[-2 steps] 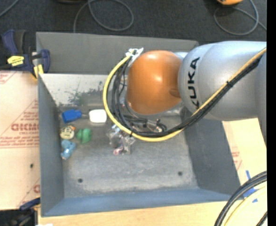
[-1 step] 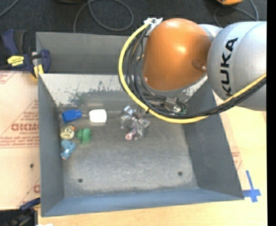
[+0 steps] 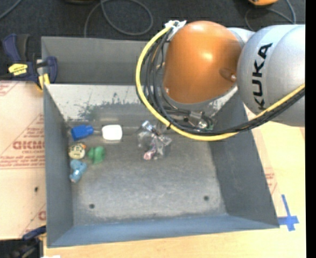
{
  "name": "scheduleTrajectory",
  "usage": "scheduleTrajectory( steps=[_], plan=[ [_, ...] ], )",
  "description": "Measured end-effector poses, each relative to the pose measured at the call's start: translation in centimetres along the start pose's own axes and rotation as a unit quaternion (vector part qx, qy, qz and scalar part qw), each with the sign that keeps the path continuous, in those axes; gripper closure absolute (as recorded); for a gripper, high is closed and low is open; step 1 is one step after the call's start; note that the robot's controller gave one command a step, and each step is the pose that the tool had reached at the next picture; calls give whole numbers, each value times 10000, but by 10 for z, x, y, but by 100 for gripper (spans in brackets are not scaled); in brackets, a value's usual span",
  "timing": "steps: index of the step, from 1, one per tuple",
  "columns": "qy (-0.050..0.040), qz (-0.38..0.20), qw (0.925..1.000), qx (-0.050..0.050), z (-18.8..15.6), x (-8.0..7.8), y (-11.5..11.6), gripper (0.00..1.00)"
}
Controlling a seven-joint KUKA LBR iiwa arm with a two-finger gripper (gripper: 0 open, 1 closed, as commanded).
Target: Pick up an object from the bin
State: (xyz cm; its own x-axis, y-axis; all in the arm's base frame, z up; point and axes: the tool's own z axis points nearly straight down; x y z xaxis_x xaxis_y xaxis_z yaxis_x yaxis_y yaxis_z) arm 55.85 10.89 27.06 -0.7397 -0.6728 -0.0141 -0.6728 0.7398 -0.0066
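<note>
Grey bin (image 3: 147, 198), gritty floor. Gripper (image 3: 155, 142) sits low, just right of white block (image 3: 112, 133); open or clenched, can't tell. Nearest candidate is the clear-wrapped thing, blue block (image 3: 81, 131) left of it. I'd shift left, centre over it, then descend.

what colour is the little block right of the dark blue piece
White. The block shows best in the camera view, beside the dark blue piece.

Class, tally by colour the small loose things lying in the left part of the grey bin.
Dark blue block: 1
White block: 1
Green thing: 1
Light blue thing: 1
Yellowish ball: 1
Total: 5
</note>
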Motion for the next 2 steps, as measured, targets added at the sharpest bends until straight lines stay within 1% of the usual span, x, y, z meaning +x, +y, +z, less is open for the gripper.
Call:
scheduleTrajectory(
  steps=[1,2],
  plan=[
    [1,-9,10000,0,0,0,0,100],
    [28,-523,9986,-22,-26,3,5,100]
  ],
)
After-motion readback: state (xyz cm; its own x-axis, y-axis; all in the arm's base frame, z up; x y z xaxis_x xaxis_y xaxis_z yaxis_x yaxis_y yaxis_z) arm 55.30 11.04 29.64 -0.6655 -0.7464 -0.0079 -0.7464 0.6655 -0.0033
